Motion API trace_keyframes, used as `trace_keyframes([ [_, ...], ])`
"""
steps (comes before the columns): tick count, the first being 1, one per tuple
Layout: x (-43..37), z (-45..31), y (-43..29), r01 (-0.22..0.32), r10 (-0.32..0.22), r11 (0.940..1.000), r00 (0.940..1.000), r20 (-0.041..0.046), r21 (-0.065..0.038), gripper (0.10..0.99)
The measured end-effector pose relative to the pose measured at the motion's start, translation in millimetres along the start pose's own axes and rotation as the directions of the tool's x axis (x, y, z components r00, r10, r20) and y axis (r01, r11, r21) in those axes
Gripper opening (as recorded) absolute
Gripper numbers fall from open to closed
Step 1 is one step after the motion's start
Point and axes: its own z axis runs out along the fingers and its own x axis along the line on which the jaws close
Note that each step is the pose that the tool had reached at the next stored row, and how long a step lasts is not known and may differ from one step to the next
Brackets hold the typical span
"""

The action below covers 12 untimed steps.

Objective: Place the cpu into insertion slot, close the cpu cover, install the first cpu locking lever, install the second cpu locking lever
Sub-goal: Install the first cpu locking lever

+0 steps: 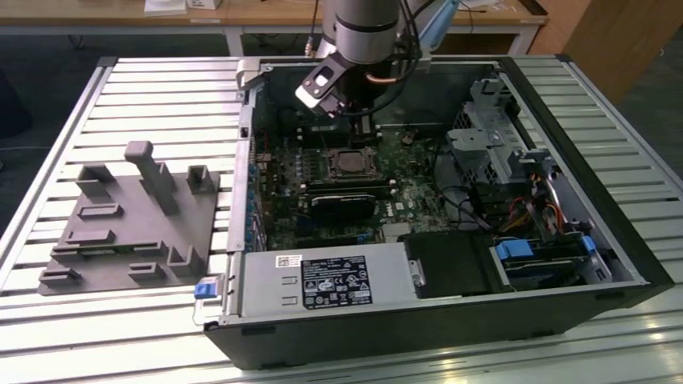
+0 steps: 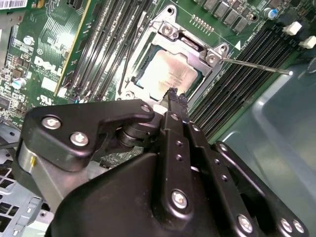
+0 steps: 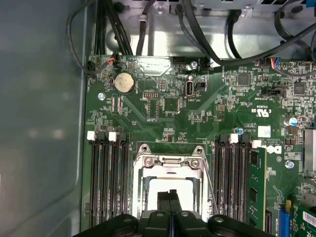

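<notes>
Tool (image 2: 176, 98) clenched & empty, just over cpu (image 2: 167, 75), cpu cover (image 2: 196, 48) flat round it.

A black label (image 1: 337, 290) with white print and symbols, and a small white barcode sticker (image 1: 290, 260), sit on the power supply (image 1: 267, 298); both are too small to read. In the second wrist view, white lettering (image 2: 47, 66) is printed on the green board (image 2: 29, 34), and a barcode strip (image 2: 12, 4) sits at its edge.

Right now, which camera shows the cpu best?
The second wrist view: the cpu appears large, its grey top evenly lit, with the tool tips at one edge. In the first wrist view it is glared white and partly hidden by the tool; in the exterior view it is small and dark.
</notes>
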Motion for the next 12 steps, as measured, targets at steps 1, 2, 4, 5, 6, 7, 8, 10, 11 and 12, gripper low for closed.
trace_keyframes([
  [1, 0.0, 0.1, -0.4, 0.0, 0.0, 1.0, 1.0, 0.0, 0.0, 0.106],
  [2, 0.0, 0.1, -0.6, 0.0, 0.0, 1.0, 1.0, 0.0001, 0.0, 0.106],
  [4, 0.0, 0.1, -0.6, 0.0, 0.0, 1.0, 1.0, 0.0, 0.0, 0.106],
  [5, 0.0, 0.1, -0.6, 0.0, 0.0, 1.0, 1.0, 0.0, 0.0, 0.106],
  [6, 0.0, -0.4, -0.6, 0.0, 0.0, 1.0, 1.0, 0.0, 0.0, 0.106],
  [7, 0.0, -1.1, -0.6, 0.0, 0.0, 1.0, 1.0, 0.0, 0.0, 0.106],
  [8, 0.0, -1.9, -0.6, 0.0, 0.0, 1.0, 1.0, 0.0, 0.0, 0.106],
  [10, 0.1, -3.8, -0.5, 0.0, 0.0, 1.0, 1.0, 0.0, 0.0, 0.106],
  [11, 0.1, -5.1, -0.5, 0.0, 0.0, 1.0, 1.0, -0.0001, 0.0, 0.106],
  [12, 0.2, -6.4, -0.4, 0.0, 0.0, 1.0, 1.0, -0.0001, 0.0, 0.106],
])
